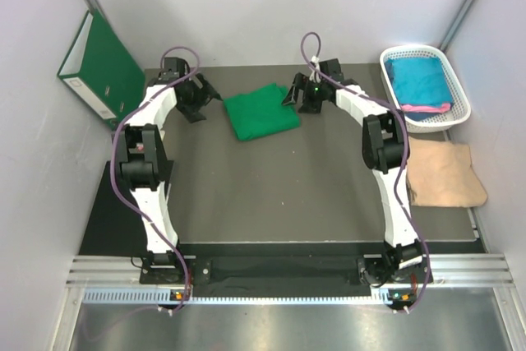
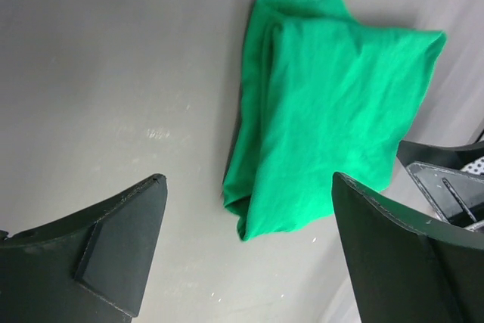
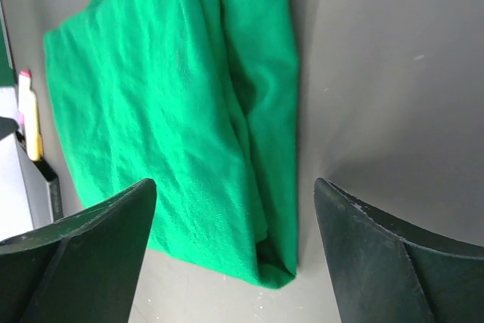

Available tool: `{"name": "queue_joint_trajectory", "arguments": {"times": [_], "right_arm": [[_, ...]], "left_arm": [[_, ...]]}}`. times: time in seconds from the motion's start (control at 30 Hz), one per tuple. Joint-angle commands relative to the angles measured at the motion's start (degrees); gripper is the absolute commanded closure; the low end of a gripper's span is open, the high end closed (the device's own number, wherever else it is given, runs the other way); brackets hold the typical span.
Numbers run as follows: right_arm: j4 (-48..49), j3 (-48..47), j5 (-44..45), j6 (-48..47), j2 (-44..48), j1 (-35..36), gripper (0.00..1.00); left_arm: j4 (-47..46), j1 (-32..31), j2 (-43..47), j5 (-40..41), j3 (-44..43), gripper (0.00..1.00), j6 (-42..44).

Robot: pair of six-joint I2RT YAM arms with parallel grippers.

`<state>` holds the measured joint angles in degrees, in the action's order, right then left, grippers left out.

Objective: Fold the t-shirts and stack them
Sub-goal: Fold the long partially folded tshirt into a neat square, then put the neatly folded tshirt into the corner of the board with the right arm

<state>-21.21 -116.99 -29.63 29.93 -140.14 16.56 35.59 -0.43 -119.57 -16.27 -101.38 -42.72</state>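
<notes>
**Shirt folded at the far middle, both pincers spread wide**

Folds of the green t-shirt are shown closely only in the wrist views. Its place at the far middle of the table is given by the top view. The left gripper and right gripper are held wide just beside its side edges, gripping nothing. Room is left toward the arm bases. A white basket with a teal t-shirt and a pink t-shirt, a beige cloth and a green binder are set at the sides.
</notes>
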Motion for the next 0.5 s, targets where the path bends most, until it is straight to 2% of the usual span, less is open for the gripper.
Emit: {"name": "queue_joint_trajectory", "arguments": {"times": [0.0,0.03,0.13,0.17,0.2,0.27,0.4,0.47], "right_arm": [[-1.9,-0.8,0.3,-1.9,-1.9,2.2,0.18],[-2.3,-0.8,0.5,-2.2,-2.1,2.7,0.19],[-4.4,-0.9,1.7,-3.4,-2.7,4.0,0.38],[-4.7,-0.6,1.8,-3.6,-2.9,4.1,0.60],[-5.0,-0.2,1.9,-3.5,-2.9,4.4,0.75],[-5.4,1.8,1.9,-3.7,-1.6,4.5,0.97],[-3.3,10.2,3.8,-4.9,4.9,4.6,1.00],[-5.3,13.6,4.8,-6.4,8.3,4.6,1.00]], "left_arm": [[0.7,0.0,4.5,-1.0,1.5,0.06,1.1],[1.0,0.1,4.6,-1.0,1.5,0.06,1.3],[1.5,0.1,5.3,-1.0,1.8,0.06,1.9],[1.7,0.1,5.6,-0.9,1.8,0.06,2.2],[1.8,0.1,5.7,-0.9,1.8,0.06,2.4],[2.4,0.1,6.0,-0.9,1.9,0.06,2.7],[2.7,0.1,6.4,-1.6,2.6,0.06,2.7],[2.4,0.0,6.5,-2.0,2.9,0.06,2.7]]}}
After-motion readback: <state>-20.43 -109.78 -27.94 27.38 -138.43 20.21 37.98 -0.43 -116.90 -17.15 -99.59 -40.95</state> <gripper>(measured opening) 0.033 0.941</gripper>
